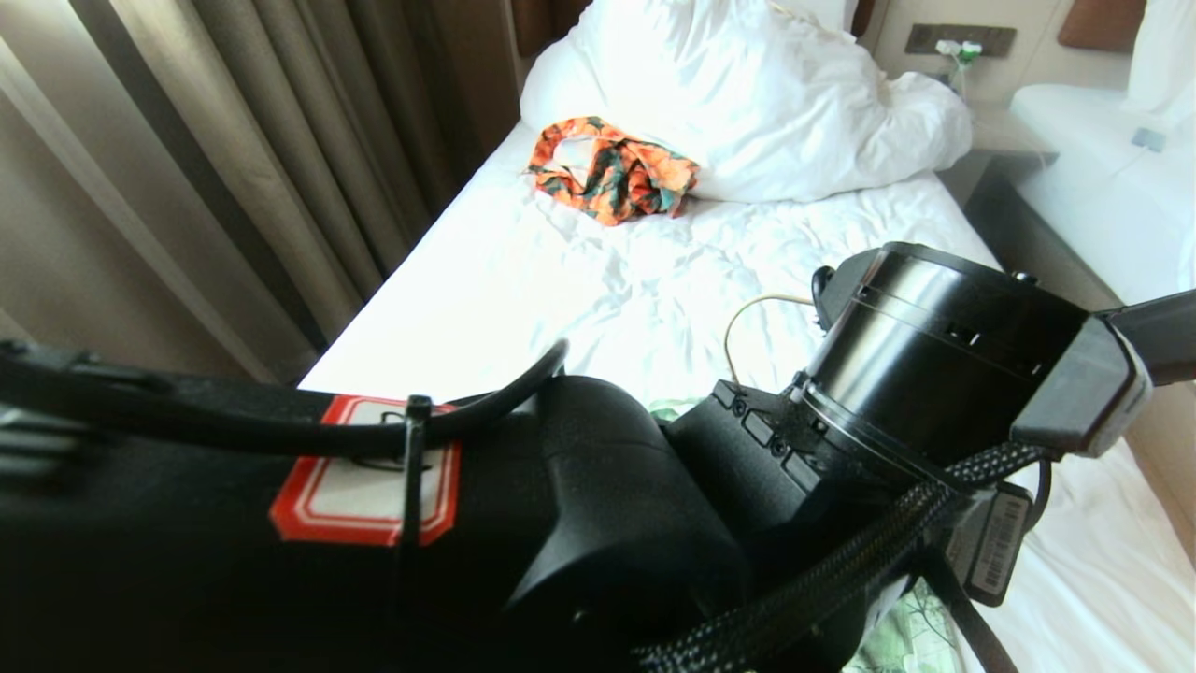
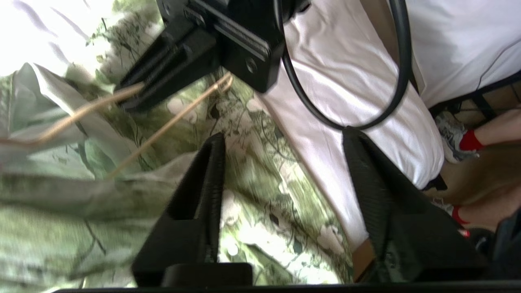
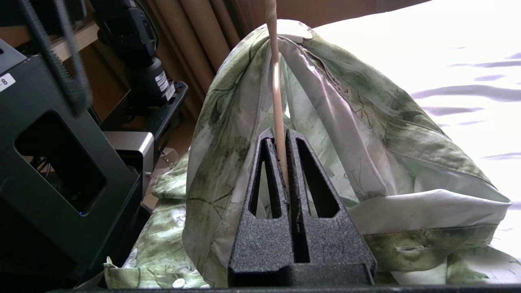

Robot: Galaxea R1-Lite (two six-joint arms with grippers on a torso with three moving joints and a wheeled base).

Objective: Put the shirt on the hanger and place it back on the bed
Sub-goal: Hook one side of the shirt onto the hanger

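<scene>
The light green flowered shirt (image 3: 366,122) hangs tent-like over the cream wire hanger (image 3: 276,81) near the bed's foot. My right gripper (image 3: 277,132) is shut on the hanger's wire, holding it upright. In the left wrist view the right gripper (image 2: 130,99) clamps the hanger (image 2: 171,122) above the shirt (image 2: 252,195). My left gripper (image 2: 283,134) stands open just over the shirt's fabric with nothing between its fingers. In the head view both arms hide most of the shirt (image 1: 897,636); the hanger's hook (image 1: 747,313) pokes out above the white bed (image 1: 561,280).
An orange-and-green garment (image 1: 612,168) lies by the bunched duvet (image 1: 747,93) at the bed's head. Curtains (image 1: 234,140) line the left side; a second bed (image 1: 1103,187) stands to the right. A person's foot in a red sock (image 2: 468,140) is on the floor beside the bed.
</scene>
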